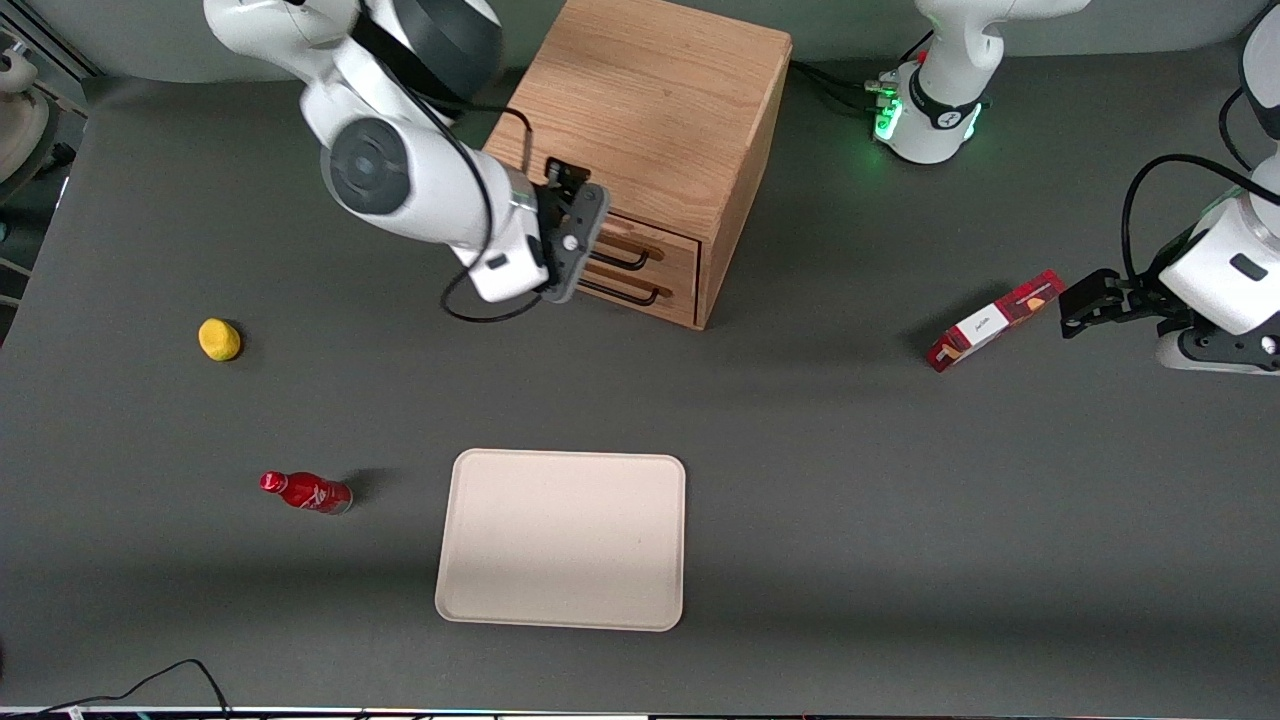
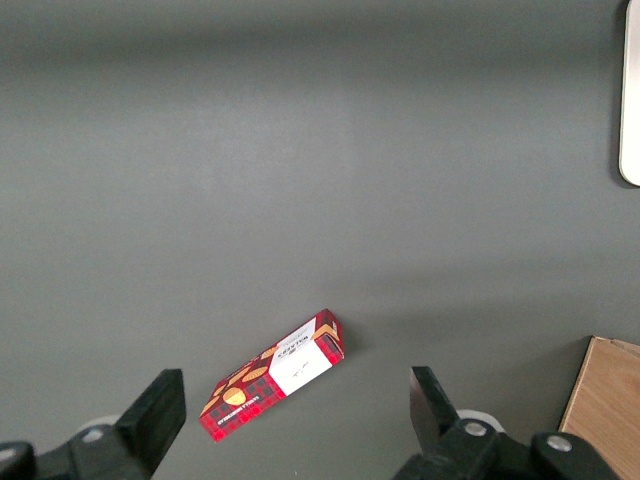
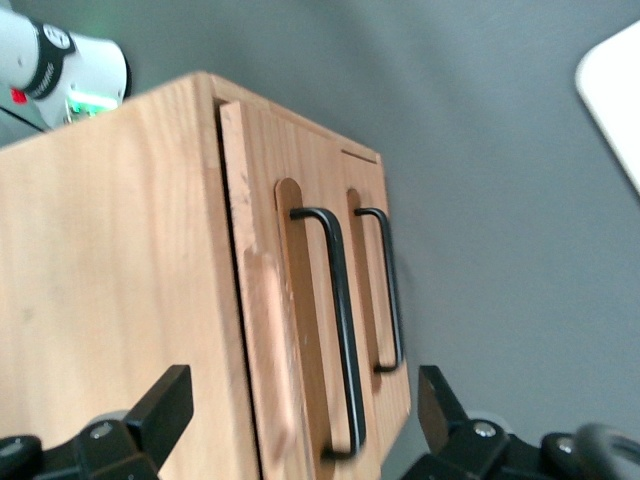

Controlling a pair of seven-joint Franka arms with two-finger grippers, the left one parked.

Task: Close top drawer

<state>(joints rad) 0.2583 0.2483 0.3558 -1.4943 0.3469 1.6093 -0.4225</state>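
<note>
While the right arm reaches across the cabinet front, here is how things stand.

Gripper: the gripper (image 1: 578,240) hangs right in front of the drawer faces of the oak cabinet (image 1: 650,110), well above the upper handle; in the right wrist view its two fingers (image 3: 165,408) stand wide apart, with nothing between them.

Top drawer: the top drawer (image 3: 262,330) sits in the upper slot of the cabinet, its front sticking out a little proud of the cabinet face, so it is not fully home; its black wire handle (image 3: 338,330) is free, untouched by the fingers.

Lower drawer: the lower drawer (image 3: 385,290) lies just beside it in that view, its front set farther in than the top drawer's.

Tray: a pale tray (image 1: 562,540) lies flat on the grey table (image 1: 850,500), nearer the front camera than the cabinet.

Working arm's end: a yellow lemon (image 1: 219,339) and a red bottle (image 1: 306,492) on its side, well apart.

Parked arm's end: a red biscuit box (image 1: 994,320), lying flat.
</note>
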